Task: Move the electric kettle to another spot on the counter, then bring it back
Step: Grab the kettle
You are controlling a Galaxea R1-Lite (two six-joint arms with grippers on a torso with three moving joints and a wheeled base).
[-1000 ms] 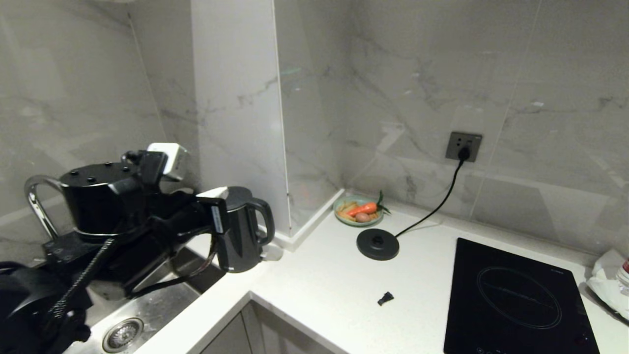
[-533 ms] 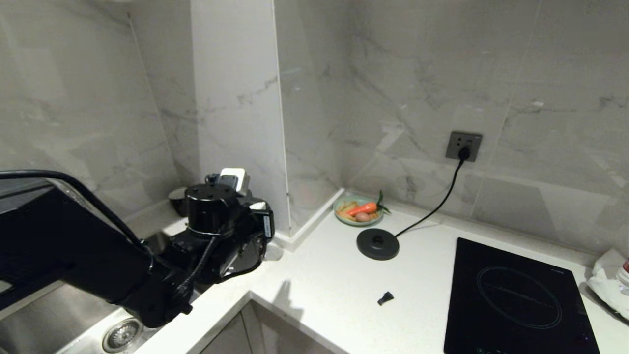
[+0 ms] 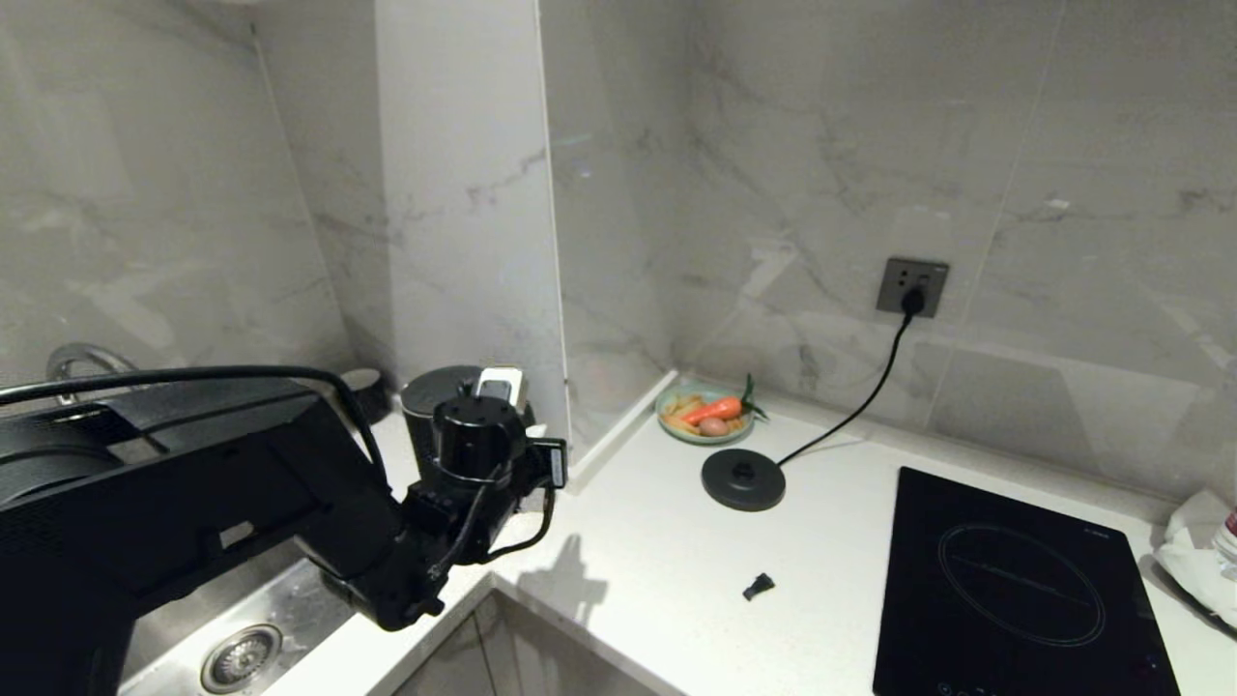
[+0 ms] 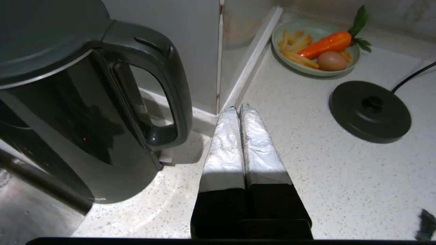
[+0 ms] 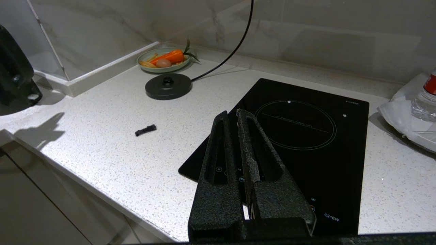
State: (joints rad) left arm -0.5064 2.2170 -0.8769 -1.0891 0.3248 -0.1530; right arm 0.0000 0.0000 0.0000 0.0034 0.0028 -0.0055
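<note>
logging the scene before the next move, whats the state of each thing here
electric kettle: upright on the counter, lid shut, off its base, not gripped
kettle base: bare, cord plugged into the wall socket
left gripper: shut, empty, beside the kettle handle
right gripper: shut, empty, over the cooktop
green plate: holds a carrot, an egg and fries

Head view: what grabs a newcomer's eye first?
The bulky black left arm fills the lower left, its shut left claw beside the electric kettle, empty. Next, the black cooktop at lower right, and the kettle's bare base disc mid-counter, cord running up to the wall socket.
</note>
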